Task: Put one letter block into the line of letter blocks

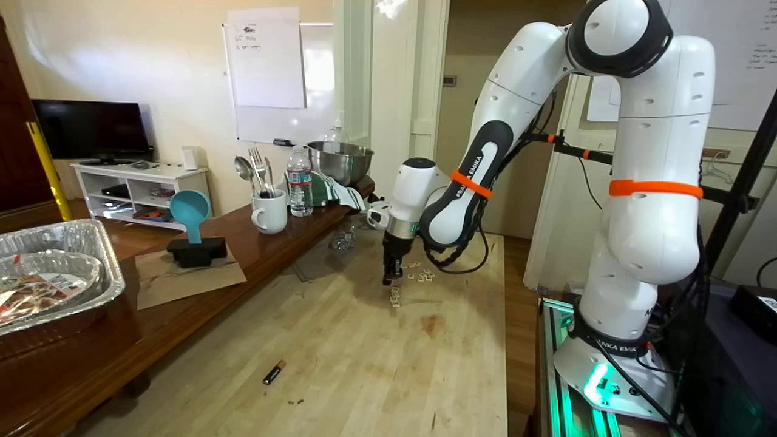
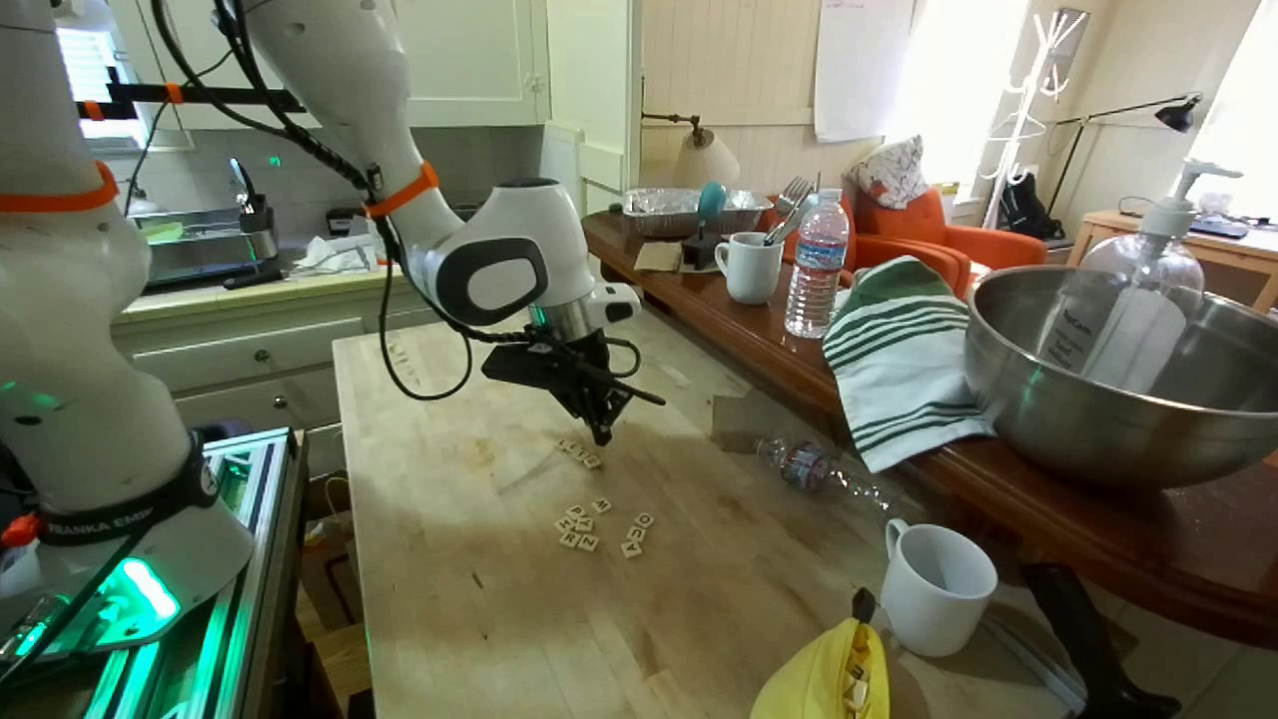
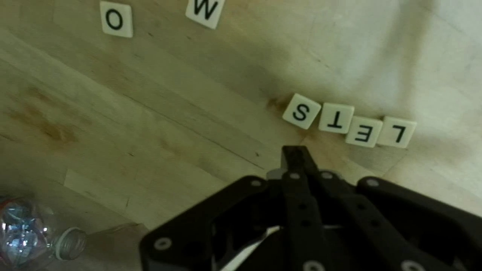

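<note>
My fingers point(image 3: 296, 160) are closed, and I see nothing in them. In the wrist view, the line of letter blocks point(image 3: 356, 130) is just past them, from 12 to 3 o'clock. The S block point(image 3: 301, 111) sits crooked at the line's end: it's in, I guess, with one small push left. A loose O block point(image 3: 116, 19) lies at 10 o'clock, a bottle point(image 3: 28, 231) near 8. In an exterior view, the edge of the tabletop point(image 1: 449, 370) is well off at 3 o'clock, so there's room.
</note>
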{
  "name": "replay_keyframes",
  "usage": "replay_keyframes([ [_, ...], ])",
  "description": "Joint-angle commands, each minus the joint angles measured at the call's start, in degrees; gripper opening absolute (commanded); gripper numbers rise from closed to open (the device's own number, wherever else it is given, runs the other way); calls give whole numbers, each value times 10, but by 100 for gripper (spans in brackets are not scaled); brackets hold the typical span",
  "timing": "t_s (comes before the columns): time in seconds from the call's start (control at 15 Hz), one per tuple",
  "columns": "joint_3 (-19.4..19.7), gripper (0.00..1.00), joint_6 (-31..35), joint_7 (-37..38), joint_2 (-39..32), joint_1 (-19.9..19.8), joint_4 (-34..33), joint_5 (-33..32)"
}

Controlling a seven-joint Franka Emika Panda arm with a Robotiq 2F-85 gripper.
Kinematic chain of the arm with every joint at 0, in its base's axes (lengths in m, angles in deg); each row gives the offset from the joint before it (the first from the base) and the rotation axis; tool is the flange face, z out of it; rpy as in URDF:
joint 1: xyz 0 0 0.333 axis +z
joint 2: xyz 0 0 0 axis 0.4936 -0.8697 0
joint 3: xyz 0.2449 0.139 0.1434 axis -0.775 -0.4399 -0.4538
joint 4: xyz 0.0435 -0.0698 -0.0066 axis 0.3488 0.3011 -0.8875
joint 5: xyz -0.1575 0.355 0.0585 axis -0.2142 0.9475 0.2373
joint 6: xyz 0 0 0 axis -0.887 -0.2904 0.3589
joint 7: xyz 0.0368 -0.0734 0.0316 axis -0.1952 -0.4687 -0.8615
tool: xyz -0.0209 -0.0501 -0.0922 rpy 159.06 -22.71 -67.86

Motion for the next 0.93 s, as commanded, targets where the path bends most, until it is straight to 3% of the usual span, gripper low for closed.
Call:
replay_keyframes([
  [0.0,3,0,-2,2,-5,-11,-3,13],
  [0.87,-14,0,-18,-12,-25,-31,-4,73],
])
